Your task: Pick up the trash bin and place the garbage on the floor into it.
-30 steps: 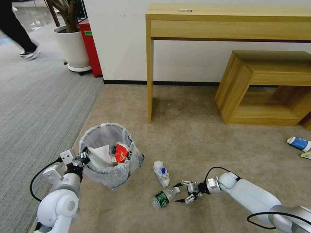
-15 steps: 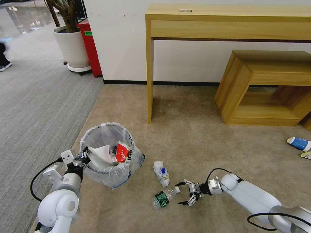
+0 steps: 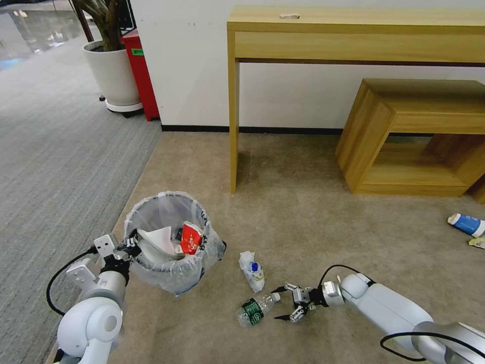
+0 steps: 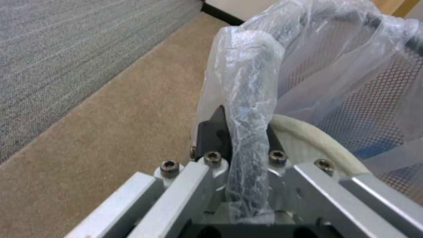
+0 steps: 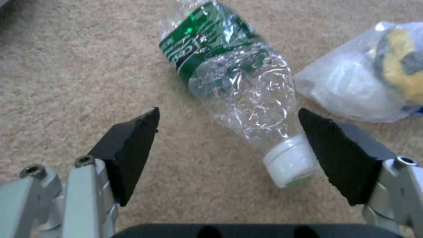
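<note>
- My left gripper point(image 3: 132, 242) is clamped on the bin point(image 3: 169, 241) rim — bin on the carpet, left.
- My right gripper point(image 3: 281, 304) is spread wide, low, cap of the bottle point(image 3: 256, 309) between its pads point(image 5: 132, 145) — no contact.

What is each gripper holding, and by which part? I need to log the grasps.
Left gripper: the trash bin, clamped at its bag-covered rim. Right gripper: nothing; jaws open by the bottle.
</note>
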Controlling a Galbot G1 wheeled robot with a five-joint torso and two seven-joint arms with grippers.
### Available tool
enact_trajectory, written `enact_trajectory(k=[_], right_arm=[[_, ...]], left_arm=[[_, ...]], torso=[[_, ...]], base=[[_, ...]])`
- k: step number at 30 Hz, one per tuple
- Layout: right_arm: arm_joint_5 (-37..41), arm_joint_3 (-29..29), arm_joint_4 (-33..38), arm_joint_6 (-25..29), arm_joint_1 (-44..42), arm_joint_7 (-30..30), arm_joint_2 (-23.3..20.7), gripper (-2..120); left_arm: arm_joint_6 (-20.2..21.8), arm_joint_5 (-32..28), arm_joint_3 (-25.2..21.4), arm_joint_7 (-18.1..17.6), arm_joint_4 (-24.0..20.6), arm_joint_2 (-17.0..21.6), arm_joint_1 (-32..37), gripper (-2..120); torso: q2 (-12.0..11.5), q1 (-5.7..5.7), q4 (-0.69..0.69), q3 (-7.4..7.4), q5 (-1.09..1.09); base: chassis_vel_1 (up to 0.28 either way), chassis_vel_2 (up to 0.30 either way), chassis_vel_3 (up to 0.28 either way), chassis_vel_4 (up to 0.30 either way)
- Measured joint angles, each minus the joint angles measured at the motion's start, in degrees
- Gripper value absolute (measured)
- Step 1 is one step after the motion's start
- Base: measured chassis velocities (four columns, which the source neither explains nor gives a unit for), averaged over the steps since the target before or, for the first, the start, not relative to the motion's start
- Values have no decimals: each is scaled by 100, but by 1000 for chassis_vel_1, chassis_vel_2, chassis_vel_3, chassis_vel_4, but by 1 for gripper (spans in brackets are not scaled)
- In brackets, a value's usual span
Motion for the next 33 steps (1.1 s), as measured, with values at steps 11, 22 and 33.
enact_trajectory(k=[11, 22, 33], right_arm=[[-79, 10, -206, 12, -22, -25, 94, 78], [-173, 88, -313, 77, -50, -40, 138, 71], [-250, 200, -325, 124, -37, 57, 138, 59]], left_arm=[[3, -10, -33, -2, -141, -8, 78, 2], [5, 5, -30, -2, -186, -47, 107, 2], [1, 64, 10, 24, -122, -116, 110, 2]], torso=[[0, 0, 0, 0, 1], [0, 0, 0, 0, 0], [0, 0, 0, 0, 0]], base=[[0, 0, 0, 0], [0, 0, 0, 0], [0, 0, 0, 0]])
